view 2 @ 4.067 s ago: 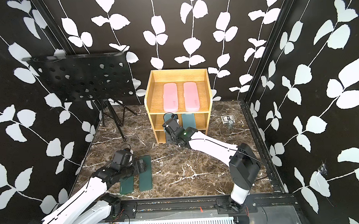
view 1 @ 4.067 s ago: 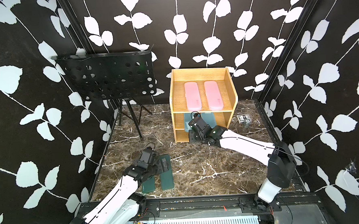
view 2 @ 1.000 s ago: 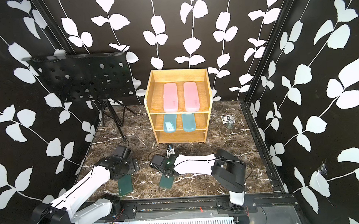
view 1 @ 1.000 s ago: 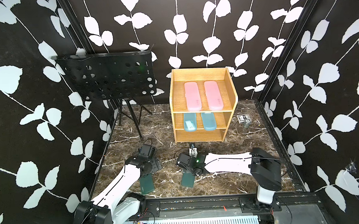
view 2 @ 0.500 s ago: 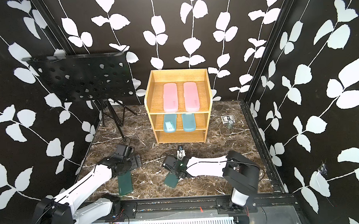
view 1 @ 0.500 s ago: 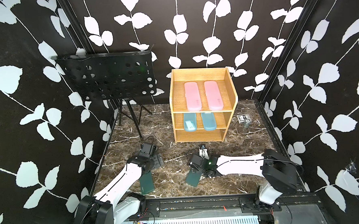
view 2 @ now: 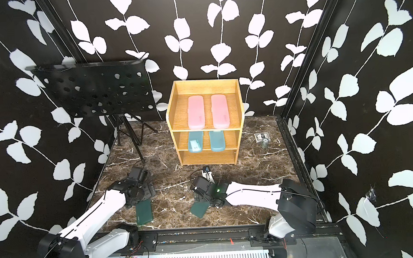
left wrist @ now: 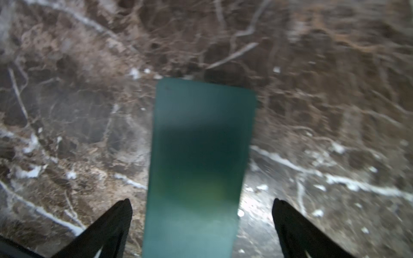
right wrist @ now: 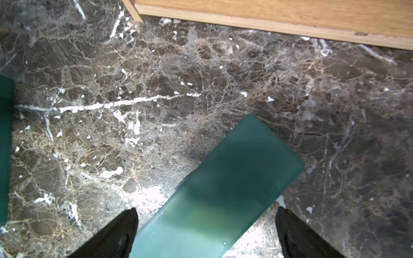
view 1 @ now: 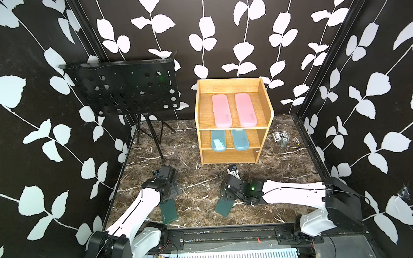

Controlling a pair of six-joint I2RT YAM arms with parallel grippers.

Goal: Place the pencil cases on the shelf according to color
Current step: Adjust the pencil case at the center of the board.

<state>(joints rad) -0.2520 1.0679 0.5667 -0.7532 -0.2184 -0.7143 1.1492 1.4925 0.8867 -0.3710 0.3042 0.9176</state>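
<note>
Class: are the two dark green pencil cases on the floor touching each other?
Apart. Both top views show bare marble floor between the left green case and the right green case.

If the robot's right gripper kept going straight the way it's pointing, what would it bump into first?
Probably the dark green pencil case: it lies slanted between the fingers of the open right gripper. The gap to it is hard to judge. The marble table is underneath.
</note>
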